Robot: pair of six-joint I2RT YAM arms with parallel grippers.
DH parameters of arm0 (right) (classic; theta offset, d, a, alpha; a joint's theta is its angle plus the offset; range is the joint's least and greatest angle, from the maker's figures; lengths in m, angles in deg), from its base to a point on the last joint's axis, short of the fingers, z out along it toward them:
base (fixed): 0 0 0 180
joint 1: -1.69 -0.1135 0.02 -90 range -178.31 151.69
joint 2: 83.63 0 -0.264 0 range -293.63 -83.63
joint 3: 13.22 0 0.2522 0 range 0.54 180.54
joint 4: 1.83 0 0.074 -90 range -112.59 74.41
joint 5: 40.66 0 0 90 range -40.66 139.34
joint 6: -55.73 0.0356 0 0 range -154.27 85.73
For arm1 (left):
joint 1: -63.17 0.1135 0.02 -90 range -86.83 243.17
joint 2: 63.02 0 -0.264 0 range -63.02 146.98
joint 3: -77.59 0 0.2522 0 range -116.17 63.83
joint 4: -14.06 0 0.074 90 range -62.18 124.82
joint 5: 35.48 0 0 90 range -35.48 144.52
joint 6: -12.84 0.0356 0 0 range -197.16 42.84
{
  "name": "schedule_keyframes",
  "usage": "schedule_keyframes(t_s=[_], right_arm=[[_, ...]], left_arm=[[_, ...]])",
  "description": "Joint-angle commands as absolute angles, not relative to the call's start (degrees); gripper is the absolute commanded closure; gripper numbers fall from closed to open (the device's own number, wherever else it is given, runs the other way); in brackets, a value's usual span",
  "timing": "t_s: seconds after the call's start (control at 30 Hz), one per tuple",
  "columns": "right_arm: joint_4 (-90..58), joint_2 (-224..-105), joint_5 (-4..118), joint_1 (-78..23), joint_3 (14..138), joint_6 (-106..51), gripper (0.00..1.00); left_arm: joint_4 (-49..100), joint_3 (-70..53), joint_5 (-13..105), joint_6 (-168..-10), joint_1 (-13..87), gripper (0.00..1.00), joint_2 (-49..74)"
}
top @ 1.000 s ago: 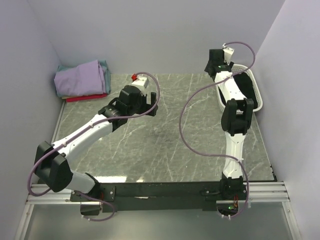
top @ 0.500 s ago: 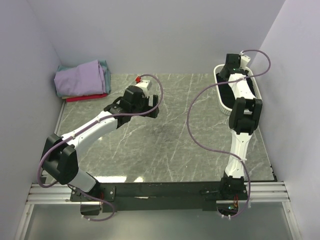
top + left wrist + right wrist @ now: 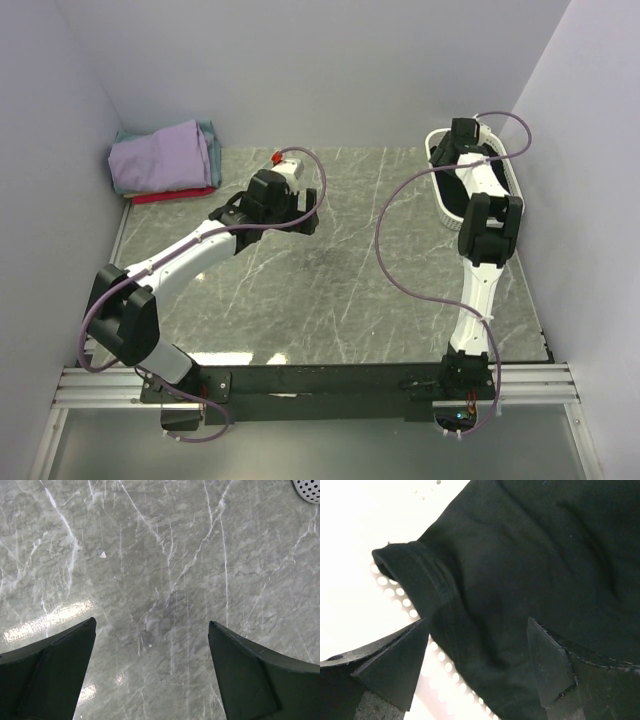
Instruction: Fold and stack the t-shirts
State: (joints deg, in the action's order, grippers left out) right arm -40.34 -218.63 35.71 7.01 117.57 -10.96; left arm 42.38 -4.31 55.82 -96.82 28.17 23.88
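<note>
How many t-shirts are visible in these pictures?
4. Folded in the far left corner: lavender shirt on top, teal shirt, red shirt lowest. A black shirt lies in the white basket. Others may be hidden.

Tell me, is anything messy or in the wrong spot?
Only the black t-shirt: it lies crumpled in the white basket, while the other shirts sit folded in a stack at the far left.
</note>
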Motion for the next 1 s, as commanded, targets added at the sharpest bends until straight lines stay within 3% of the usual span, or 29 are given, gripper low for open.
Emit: schedule_keyframes(t_s=[0.0, 0.2, 0.3, 0.37, 0.57, 0.6, 0.63, 0.97], right_arm=[[-42.82, -221.09, 38.0, 7.22, 121.03, -11.5, 0.15], [-45.03, -223.38, 38.44, 7.49, 122.7, -11.94, 0.16], [-46.26, -224.78, 39.05, 8.01, 124.28, -11.68, 0.21], [-46.79, -225.66, 39.67, 8.45, 124.99, -11.33, 0.32], [-44.08, -222.69, 41.25, 8.89, 120.97, -10.53, 0.75], [-40.85, -221.46, 41.69, 8.89, 119.21, -10.54, 0.93], [-38.9, -220.14, 41.87, 8.89, 117.1, -10.27, 1.0], [-23.5, -198.1, 40.29, 5.47, 98.21, -9.03, 1.0]], left_arm=[[42.14, -7.36, 54.96, -96.76, 28.54, 0.01, 24.7], [42.85, -8.07, 53.55, -96.67, 28.54, 0.0, 25.58], [42.84, -8.15, 53.38, -96.58, 28.46, 0.0, 25.75], [43.2, -8.42, 53.29, -96.67, 28.55, 0.0, 26.1], [43.55, -8.6, 53.2, -96.58, 28.54, 0.0, 26.1], [43.55, -8.51, 53.12, -96.49, 28.55, 0.0, 26.19], [43.37, -8.51, 53.11, -96.49, 28.55, 0.0, 26.02], [42.85, -8.77, 51.01, -97.28, 28.63, 0.0, 27.25]])
